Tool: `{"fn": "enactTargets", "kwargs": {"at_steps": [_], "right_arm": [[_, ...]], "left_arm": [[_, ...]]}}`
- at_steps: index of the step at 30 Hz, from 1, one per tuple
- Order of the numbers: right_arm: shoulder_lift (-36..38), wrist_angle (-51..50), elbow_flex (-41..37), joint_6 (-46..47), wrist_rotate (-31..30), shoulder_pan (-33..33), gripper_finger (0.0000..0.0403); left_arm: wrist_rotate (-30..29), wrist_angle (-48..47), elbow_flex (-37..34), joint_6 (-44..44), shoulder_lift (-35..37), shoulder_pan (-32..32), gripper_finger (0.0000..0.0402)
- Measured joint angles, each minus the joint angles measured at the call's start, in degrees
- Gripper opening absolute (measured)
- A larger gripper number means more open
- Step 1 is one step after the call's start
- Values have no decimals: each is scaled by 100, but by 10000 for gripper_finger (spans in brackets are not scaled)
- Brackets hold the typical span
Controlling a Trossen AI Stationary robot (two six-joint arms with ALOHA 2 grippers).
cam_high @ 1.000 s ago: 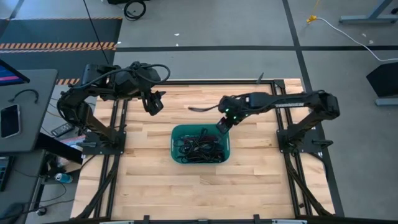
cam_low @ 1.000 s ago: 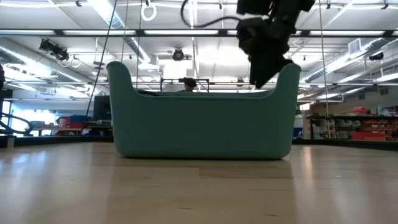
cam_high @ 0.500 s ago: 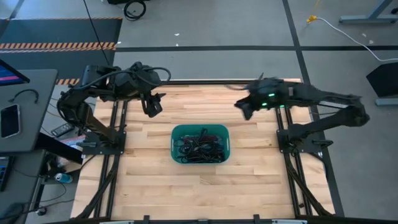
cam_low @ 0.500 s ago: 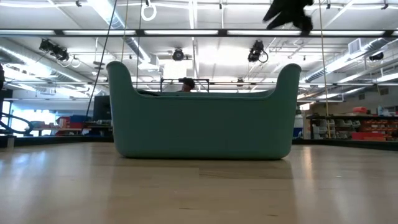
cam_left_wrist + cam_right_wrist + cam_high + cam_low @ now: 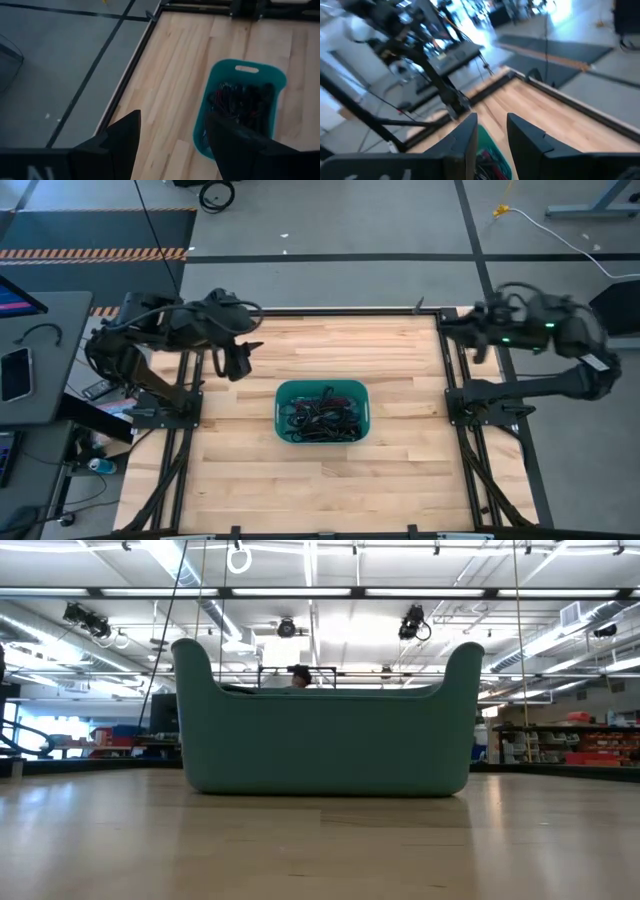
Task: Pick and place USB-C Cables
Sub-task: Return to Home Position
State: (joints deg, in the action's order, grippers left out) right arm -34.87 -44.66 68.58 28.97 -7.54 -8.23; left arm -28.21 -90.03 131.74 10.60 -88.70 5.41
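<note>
- The left gripper point(image 5: 172, 119) hangs with its fingers partly open, holding nothing.
- The USB-C cables point(image 5: 240, 102) lie ahead of and below it, tangled in the teal bin point(image 5: 225, 65).
- The right gripper point(image 5: 492, 122) seems slightly parted and empty, and is farther off.
- The bin's long axis runs roughly from one gripper toward the other, with the left nearer.

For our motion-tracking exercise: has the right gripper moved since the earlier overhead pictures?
Yes. The right gripper has drawn away from over the teal bin to the right edge of the table.
</note>
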Motion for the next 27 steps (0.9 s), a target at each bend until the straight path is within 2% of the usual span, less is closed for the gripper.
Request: {"fn": "enactTargets", "kwargs": {"at_steps": [4, 7, 9, 24, 27], "right_arm": [[477, 2, 2, -216, 145, 0, 90], [700, -3, 2, -406, 139, 0, 33], [791, 3, 2, -664, 127, 0, 10], [845, 2, 2, -956, 119, 0, 2], [845, 3, 1, -966, 120, 0, 2]], "left_arm": [[-2, 2, 4, 149, 108, 26, 227], [-2, 2, 4, 159, 126, 26, 227], [-2, 3, 3, 169, 125, 26, 227], [48, 190, -7, 281, -201, -48, 225], [118, 113, 0, 225, -281, -41, 202]]}}
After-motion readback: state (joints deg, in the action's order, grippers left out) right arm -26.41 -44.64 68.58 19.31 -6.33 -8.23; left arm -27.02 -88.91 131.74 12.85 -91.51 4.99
